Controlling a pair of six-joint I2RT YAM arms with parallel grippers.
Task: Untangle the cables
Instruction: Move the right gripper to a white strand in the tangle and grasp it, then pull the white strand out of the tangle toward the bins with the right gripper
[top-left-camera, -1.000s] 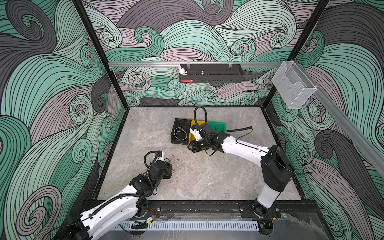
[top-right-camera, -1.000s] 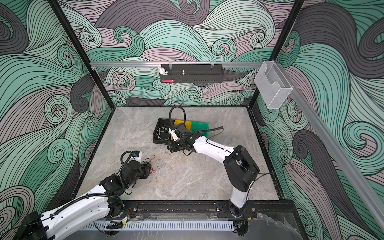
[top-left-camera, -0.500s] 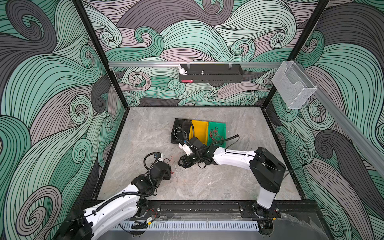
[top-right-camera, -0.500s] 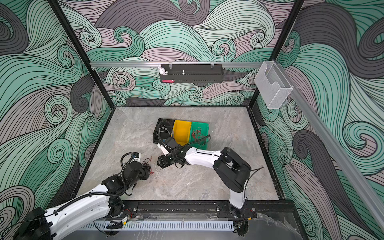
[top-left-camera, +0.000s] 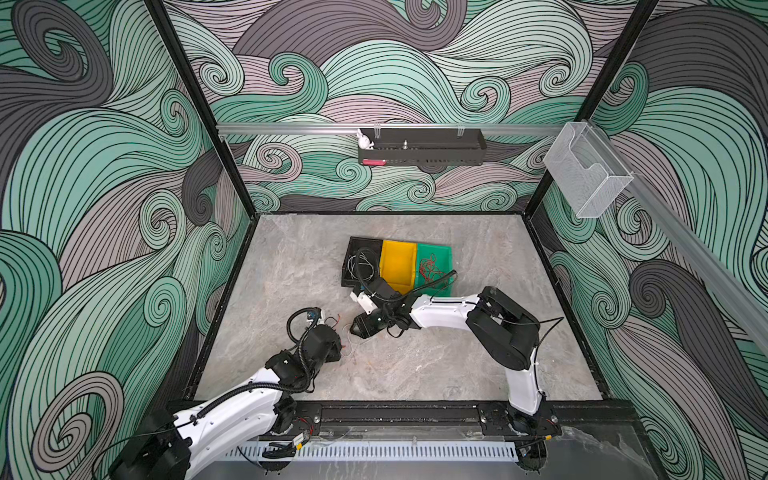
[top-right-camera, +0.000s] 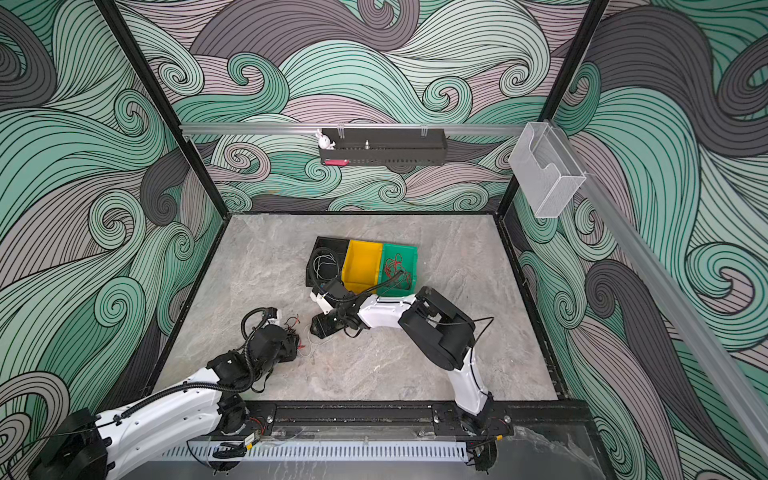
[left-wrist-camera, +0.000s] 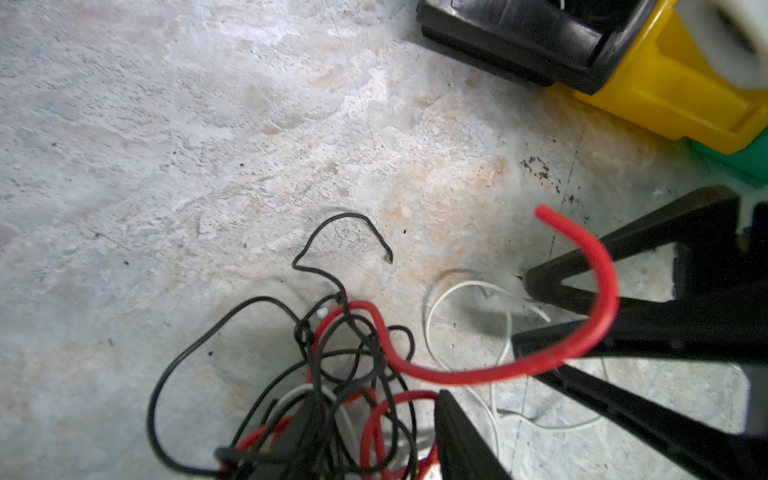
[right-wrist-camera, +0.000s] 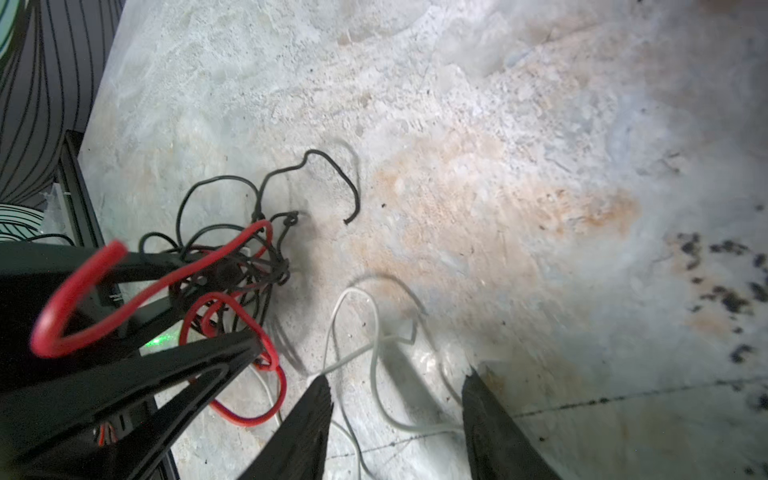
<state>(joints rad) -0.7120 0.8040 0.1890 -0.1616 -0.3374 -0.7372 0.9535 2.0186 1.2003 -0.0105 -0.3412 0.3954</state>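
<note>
Grey stone bench (left-wrist-camera: 166, 124) held the cables (left-wrist-camera: 345, 332), bunched in a knot at the left end effector (left-wrist-camera: 374, 401), whose jaws were half shut on the knot. The right end effector (right-wrist-camera: 397, 376) stood open and empty over a loose white cable (right-wrist-camera: 376, 332). It probably needed to grab that cable low, then pull slowly so nothing tightened.

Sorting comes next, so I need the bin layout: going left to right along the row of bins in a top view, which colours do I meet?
black bin → yellow bin → green bin
</note>
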